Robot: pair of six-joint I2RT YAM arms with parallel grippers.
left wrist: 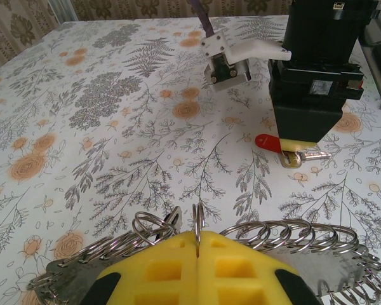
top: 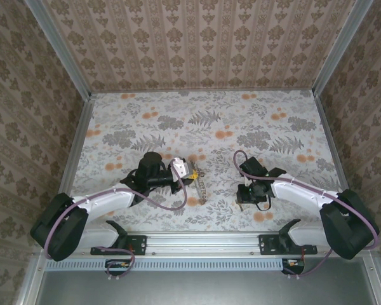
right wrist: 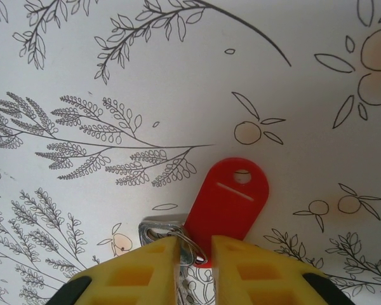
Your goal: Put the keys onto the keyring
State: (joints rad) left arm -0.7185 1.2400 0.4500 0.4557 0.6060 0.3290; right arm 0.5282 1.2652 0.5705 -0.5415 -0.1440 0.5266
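left gripper (left wrist: 198, 240): clenched on keyring chain (left wrist: 292, 232).
right gripper (right wrist: 195, 248): jaws set narrowly around red key (right wrist: 232, 194), flat on table (right wrist: 178, 76); firm hold cannot be told.
risk: key may be pinched off-centre and skidded away.

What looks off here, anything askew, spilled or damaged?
Nothing stands out. The keyring sprawls in a loose arc from the shut left pincer, which pinches one loop. The red key lies flat on the table, its metal end between the fingers of the right pincer. No damage seen.
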